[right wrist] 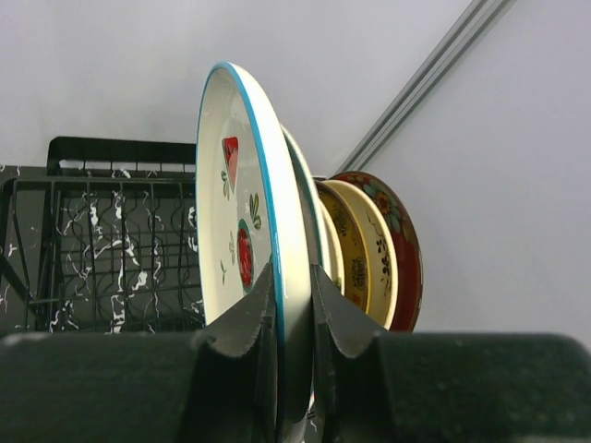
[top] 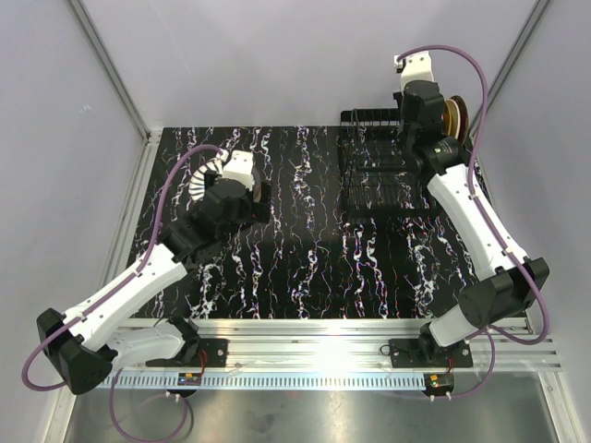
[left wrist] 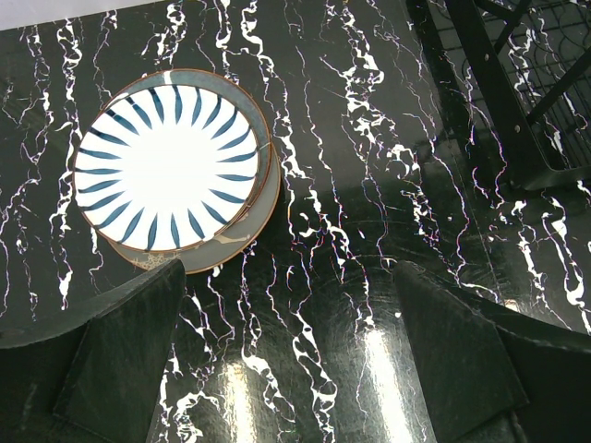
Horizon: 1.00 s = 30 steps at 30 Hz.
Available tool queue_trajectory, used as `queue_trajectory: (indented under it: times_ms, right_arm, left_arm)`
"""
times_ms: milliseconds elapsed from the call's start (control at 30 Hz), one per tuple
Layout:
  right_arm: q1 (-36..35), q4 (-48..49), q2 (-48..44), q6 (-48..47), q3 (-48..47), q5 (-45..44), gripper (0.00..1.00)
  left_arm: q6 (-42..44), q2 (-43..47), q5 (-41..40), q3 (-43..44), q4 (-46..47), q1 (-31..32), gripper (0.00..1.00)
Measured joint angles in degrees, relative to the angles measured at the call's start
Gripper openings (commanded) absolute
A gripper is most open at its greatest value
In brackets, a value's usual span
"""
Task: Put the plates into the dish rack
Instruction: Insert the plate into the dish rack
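My right gripper [right wrist: 294, 305] is shut on the lower rim of a cream plate [right wrist: 231, 212] with a teal edge and red watermelon slices, held upright on edge over the dish rack [right wrist: 102, 240]. Close behind it stand more plates on edge: a yellow-brown one [right wrist: 365, 249] and a red floral one [right wrist: 406, 263]. From above, the right gripper [top: 420, 118] is at the rack's [top: 383, 171] far right end, beside the standing plates [top: 454, 115]. My left gripper [left wrist: 295, 360] is open and empty above the table, a little short of a stack of plates [left wrist: 166, 166] topped by a white, blue-striped one.
The black marbled table [top: 295, 249] reaches from the stack [top: 201, 180] on the left to the rack on the right. Grey walls stand close behind the rack and along both sides. The rack's black frame [left wrist: 517, 83] shows at the left wrist view's upper right.
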<state>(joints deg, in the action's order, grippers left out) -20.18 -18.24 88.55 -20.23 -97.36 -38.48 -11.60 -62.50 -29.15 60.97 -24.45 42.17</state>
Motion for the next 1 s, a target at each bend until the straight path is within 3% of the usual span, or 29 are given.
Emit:
queue_trajectory:
  times_ms: [1000]
  right_arm:
    - [1.77,4.57,-0.46,2.36,2.08,0.42,0.00]
  left_arm:
    - [0.00,-0.63,0.26,0.02,-0.04,0.00,0.99]
